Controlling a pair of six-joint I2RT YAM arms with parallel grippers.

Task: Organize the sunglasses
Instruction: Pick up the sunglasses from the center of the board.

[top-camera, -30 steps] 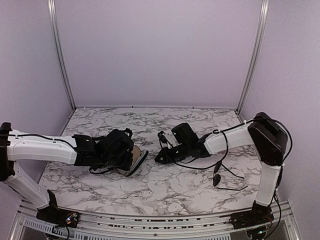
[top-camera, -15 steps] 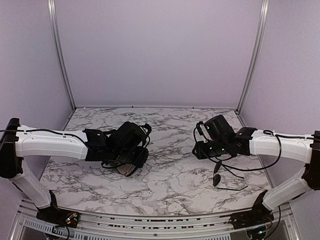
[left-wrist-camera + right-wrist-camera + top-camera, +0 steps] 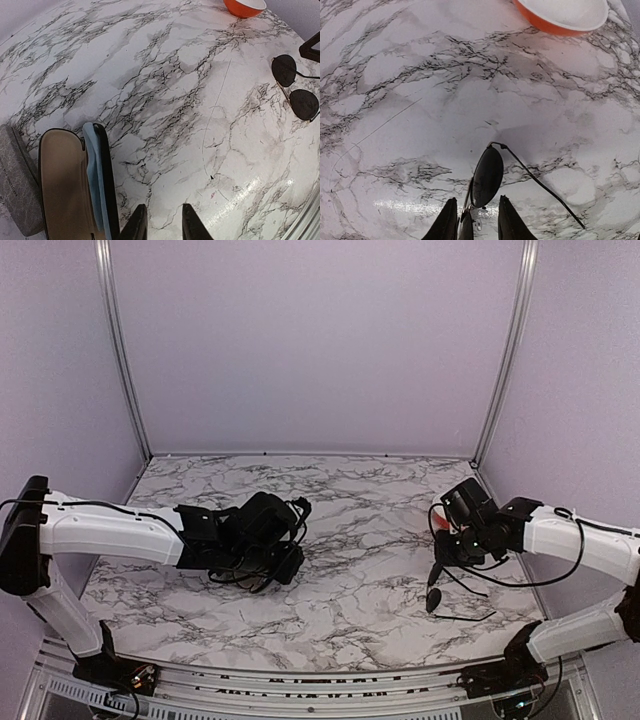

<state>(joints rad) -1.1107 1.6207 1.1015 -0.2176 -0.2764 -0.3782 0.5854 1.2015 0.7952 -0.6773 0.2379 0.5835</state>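
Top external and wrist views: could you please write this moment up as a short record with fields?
surface: marble table
sunglasses: one pair in view, lying on the table's right side
right gripper: jaws apart, just over the sunglasses' frame
open case: tan lining, blue cloth along one edge, no glasses seen inside
grey case: beside the open case
left gripper: open, empty, near the open case
orange bowl: beyond the sunglasses

Robot lab test cell, pretty sure. Plain lilac walls (image 3: 320, 340), aluminium frame posts (image 3: 122, 350), marble-print tabletop (image 3: 150, 75) ahead of left gripper (image 3: 161, 225) fingers (image 3: 136, 227), arms (image 3: 100, 530) bolted to rail (image 3: 300, 685).
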